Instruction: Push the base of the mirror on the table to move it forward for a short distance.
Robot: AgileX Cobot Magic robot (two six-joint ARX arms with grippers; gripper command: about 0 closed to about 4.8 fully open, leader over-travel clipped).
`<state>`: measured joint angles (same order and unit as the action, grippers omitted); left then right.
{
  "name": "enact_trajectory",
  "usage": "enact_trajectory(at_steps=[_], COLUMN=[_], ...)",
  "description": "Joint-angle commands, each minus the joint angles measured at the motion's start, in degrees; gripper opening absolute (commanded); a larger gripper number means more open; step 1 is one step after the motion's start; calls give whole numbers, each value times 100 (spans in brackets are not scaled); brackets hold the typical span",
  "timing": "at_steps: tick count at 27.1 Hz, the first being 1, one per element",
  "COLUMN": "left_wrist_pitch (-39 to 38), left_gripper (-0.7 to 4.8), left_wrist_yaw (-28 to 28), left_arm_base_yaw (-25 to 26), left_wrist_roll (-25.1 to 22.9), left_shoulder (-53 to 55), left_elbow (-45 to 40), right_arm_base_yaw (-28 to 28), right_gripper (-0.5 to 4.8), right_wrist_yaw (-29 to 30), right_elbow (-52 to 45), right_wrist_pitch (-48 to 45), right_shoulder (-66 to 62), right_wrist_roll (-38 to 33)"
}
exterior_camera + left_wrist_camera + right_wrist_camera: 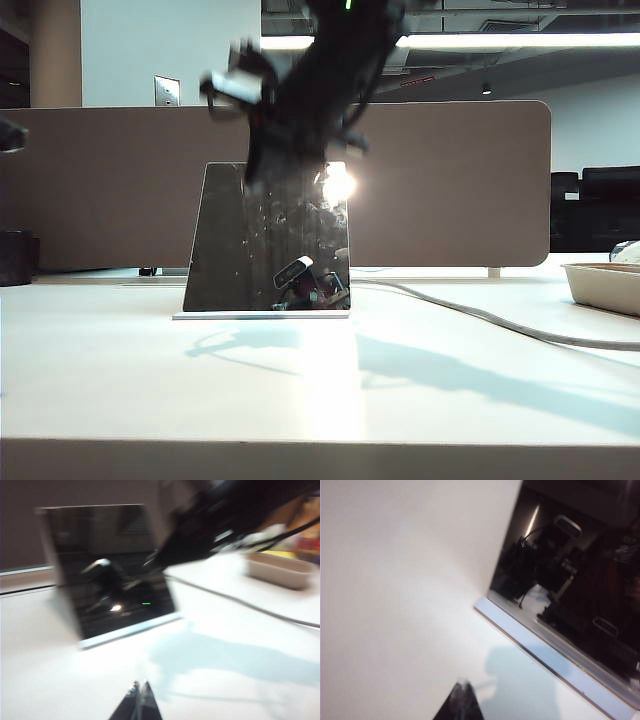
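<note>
While the glossy dark trapezoid mirror (pixel 268 238) is seated on its thin white slab base (pixel 262 316) at centre of the smooth tabletop (pixel 300 380), left gripper (pixel 137 700) and right gripper (pixel 462 702) are seen pinched closed, empty, above it.

Open-plan office, lit from above.
A brown partition (pixel 450 180) is seen at 12 o'clock, a ceiling light strip (pixel 520 40) at 1 o'clock, dark chairs (pixel 600 205) at 3.

mirror (pixel 107 570) on table (pixel 240 670), left gripper (pixel 140 692) jaws together
</note>
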<state>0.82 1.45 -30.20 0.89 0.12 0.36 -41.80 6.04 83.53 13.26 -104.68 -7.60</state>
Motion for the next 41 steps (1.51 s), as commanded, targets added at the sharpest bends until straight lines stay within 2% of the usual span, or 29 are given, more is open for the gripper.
enact_trajectory(at_steps=[1, 8, 15, 25, 33, 38, 41], left_wrist_pitch=[48, 48, 50, 50, 48, 48, 50], left_gripper=[-1, -1, -1, -1, -1, -1, -1], left_wrist_yaw=[-20, -17, -17, -20, -17, -17, -22], left_arm_base_yaw=[612, 2048, 2855, 2959, 2962, 2962, 2962], left_wrist_roll=[-24, -24, -24, -24, -24, -24, -24], left_shoulder=[2, 2, 4, 4, 2, 4, 4], left_elbow=[7, 4, 4, 4, 4, 4, 7], right_arm_base_yaw=[-136, -516, -1126, -1340, -1338, -1333, -1329], right_gripper=[-4, -4, -4, -4, -4, -4, -4], right_wrist_yaw=[-13, -96, -1530, -2218, -3167, -3383, -3801], right_elbow=[9, 9, 7, -203, -1569, -2579, -3060], right_wrist_pitch=[144, 608, 761, 1314, 1143, 680, 374], right_shoulder=[577, 1869, 3180, 4824, 6166, 6872, 7184], right_wrist_roll=[2, 140, 684, 831, 824, 831, 831])
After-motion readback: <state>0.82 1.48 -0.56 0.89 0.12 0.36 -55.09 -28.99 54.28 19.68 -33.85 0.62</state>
